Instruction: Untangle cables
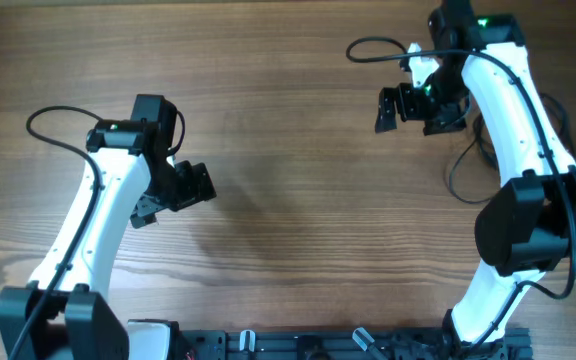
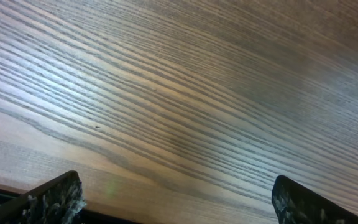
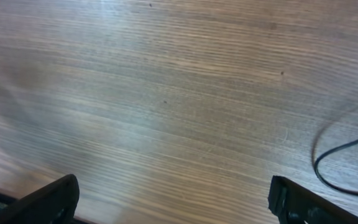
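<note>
A thin black cable [image 1: 368, 41] curves on the table at the far right, beside the right arm. More thin black loops [image 1: 452, 178] lie to the right, partly hidden under that arm. A short curve of the cable shows at the right edge of the right wrist view [image 3: 328, 169]. My right gripper [image 1: 408, 108] is open and empty, above bare wood to the left of the loops; it also shows in its wrist view [image 3: 173, 193]. My left gripper [image 1: 180, 192] is open and empty at the left, far from the cables; its wrist view [image 2: 179, 193] shows only wood.
The wooden table [image 1: 288, 150] fills the view. A thicker black wire [image 1: 43, 113] loops from the left arm. The arm bases and a black rail [image 1: 298, 345] stand at the front edge.
</note>
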You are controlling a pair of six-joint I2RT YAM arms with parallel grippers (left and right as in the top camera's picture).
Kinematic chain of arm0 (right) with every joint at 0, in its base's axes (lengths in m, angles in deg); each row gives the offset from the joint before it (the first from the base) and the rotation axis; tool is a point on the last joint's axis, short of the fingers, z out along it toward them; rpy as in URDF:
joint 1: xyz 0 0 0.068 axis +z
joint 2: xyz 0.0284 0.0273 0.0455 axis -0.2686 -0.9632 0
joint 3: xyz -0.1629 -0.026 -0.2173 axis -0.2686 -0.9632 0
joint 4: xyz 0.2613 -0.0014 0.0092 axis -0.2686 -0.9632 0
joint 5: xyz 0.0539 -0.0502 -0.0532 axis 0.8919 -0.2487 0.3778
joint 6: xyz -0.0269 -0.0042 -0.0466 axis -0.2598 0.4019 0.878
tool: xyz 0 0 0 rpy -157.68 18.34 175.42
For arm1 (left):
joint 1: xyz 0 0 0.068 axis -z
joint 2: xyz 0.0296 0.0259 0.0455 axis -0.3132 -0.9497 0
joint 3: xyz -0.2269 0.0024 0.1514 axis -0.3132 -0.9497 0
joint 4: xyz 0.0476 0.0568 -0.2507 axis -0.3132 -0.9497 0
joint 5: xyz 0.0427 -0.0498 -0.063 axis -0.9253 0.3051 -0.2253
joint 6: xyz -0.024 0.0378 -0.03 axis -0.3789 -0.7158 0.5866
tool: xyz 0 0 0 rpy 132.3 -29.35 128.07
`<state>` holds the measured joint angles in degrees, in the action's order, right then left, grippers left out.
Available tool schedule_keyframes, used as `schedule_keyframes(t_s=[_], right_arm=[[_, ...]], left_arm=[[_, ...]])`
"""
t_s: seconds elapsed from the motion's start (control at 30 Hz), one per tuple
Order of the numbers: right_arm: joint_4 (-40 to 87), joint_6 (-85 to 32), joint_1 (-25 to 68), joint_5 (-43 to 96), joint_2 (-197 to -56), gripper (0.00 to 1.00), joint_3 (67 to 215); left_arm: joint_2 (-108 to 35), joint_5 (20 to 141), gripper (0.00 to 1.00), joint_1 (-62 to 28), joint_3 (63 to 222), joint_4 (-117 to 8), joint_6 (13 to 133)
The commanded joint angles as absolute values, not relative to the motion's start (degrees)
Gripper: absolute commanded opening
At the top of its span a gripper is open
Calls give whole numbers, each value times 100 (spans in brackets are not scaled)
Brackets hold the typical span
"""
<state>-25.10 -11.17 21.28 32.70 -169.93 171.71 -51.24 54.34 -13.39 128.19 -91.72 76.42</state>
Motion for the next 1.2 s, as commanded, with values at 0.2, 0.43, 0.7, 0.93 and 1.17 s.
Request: schedule_keyframes(t_s=[0.2,0.43,0.7,0.93,1.17], right_arm=[[-1020,-1749,2119,2597,-15133,100,15085],[548,-1856,2119,2555,-12261,100,12696],[425,-1867,2119,2559,-11087,100,12318],[427,-1865,2119,2559,-11485,100,12318],[460,-1867,2119,2559,-11874,100,12286]], left_arm=[[-2820,5483,100,-1328,11394,-8298,7406],[65,5502,100,-1328,10848,-7896,7375],[874,5504,100,-1328,10848,-7830,7373],[874,5504,100,-1328,10848,-7865,7373],[874,5504,100,-1328,10848,-7865,7373]])
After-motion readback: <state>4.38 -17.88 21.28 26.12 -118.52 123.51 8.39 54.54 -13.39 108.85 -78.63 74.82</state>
